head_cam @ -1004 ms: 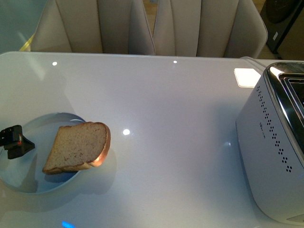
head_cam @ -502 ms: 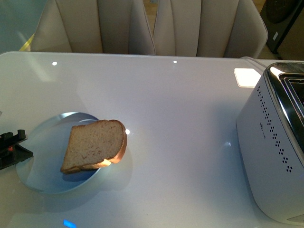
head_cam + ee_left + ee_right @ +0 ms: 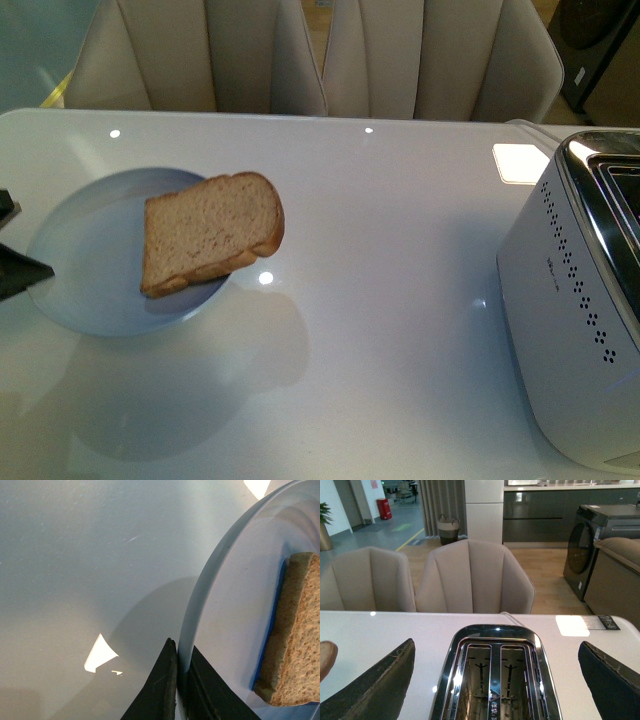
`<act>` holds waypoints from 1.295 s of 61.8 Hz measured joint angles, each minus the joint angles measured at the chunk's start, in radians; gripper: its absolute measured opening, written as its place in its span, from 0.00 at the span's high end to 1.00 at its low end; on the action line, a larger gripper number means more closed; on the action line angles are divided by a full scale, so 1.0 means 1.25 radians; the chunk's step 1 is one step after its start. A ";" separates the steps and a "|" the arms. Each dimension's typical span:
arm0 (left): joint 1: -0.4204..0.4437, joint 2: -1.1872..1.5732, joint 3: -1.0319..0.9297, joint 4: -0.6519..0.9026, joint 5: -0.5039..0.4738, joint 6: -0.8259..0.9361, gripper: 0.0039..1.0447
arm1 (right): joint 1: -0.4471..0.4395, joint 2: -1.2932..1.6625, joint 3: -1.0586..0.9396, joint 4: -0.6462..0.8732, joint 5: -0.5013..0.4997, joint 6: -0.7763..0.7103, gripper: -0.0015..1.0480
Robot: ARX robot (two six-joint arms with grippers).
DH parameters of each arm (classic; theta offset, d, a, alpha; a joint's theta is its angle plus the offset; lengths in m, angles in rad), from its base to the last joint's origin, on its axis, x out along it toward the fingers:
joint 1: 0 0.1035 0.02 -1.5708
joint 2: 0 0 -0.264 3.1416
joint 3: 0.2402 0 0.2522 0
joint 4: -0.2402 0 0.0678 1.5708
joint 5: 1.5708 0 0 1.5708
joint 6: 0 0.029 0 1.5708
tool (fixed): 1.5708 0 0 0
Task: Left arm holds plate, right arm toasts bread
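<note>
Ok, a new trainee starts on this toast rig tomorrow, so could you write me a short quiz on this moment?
1. True or false: both slots of the toaster are empty.
2. What does the left tool grip? A: a toaster slot. B: the rim of the plate. C: nothing.
3. Fill in: the right tool is ____ (open or shut).

Key
1. True.
2. B.
3. Open.
</note>
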State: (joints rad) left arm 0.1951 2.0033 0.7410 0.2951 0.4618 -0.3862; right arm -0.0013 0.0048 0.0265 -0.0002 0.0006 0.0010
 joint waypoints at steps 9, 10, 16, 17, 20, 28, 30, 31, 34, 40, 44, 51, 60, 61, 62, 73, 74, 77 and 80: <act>-0.067 -0.138 -0.003 -0.049 -0.027 -0.040 0.97 | 0.000 0.000 0.000 0.000 0.000 0.000 0.08; -0.073 -0.147 -0.003 -0.054 -0.030 -0.041 0.97 | 0.000 0.000 0.000 0.000 0.000 0.000 0.08; -0.132 -0.220 -0.003 -0.090 -0.060 -0.072 0.97 | 0.000 0.000 0.000 0.000 0.000 0.000 0.08; -0.146 -0.233 -0.003 -0.097 -0.065 -0.079 0.97 | 0.000 0.000 0.000 0.000 0.000 0.000 0.08; -0.174 -0.256 -0.002 -0.109 -0.078 -0.091 0.97 | 0.000 0.000 0.000 0.000 0.000 0.000 0.08; -0.263 -0.306 0.004 -0.138 -0.117 -0.128 0.97 | 0.000 0.000 0.000 0.000 0.000 0.000 0.08; -0.286 -0.315 0.008 -0.143 -0.123 -0.136 0.97 | 0.000 0.000 0.000 0.000 0.000 0.000 0.08; -0.300 -0.319 0.012 -0.146 -0.126 -0.145 0.97 | 0.000 0.000 0.000 0.000 0.000 0.000 0.08; -0.327 -0.327 0.020 -0.149 -0.132 -0.154 0.97 | 0.000 0.000 0.000 0.000 0.000 0.000 0.08; -0.380 -0.334 0.041 -0.158 -0.150 -0.176 0.97 | 0.000 0.000 0.000 0.000 0.000 0.000 0.08; -0.415 -0.334 0.054 -0.167 -0.167 -0.188 0.97 | 0.000 0.000 0.000 0.000 0.000 0.000 0.08; -0.455 -0.332 0.069 -0.176 -0.186 -0.200 0.97 | 0.000 0.000 0.000 0.000 0.000 0.000 0.08; -0.485 -0.331 0.085 -0.184 -0.198 -0.213 0.97 | 0.000 0.000 0.000 0.000 0.000 0.000 0.08; -0.485 -0.331 0.085 -0.184 -0.198 -0.214 0.97 | 0.000 0.000 0.000 0.000 0.000 0.000 0.08; -0.486 -0.331 0.085 -0.184 -0.199 -0.214 0.97 | 0.000 0.000 0.000 0.000 0.000 0.000 0.08; -0.486 -0.330 0.085 -0.184 -0.202 -0.217 0.97 | 0.000 0.000 0.000 0.000 0.000 0.000 0.08; -0.486 -0.331 0.085 -0.184 -0.202 -0.217 0.97 | 0.000 0.000 0.000 0.000 0.000 0.000 0.08; -0.486 -0.330 0.085 -0.184 -0.202 -0.218 0.97 | 0.000 0.000 0.000 0.000 0.000 0.000 0.08; -0.486 -0.330 0.085 -0.184 -0.202 -0.218 0.97 | 0.000 0.000 0.000 0.000 0.000 0.000 0.08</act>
State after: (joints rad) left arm -0.4126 1.5906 0.8478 0.0650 0.2092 -0.6590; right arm -0.0013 0.0048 0.0265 -0.0002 0.0002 0.0010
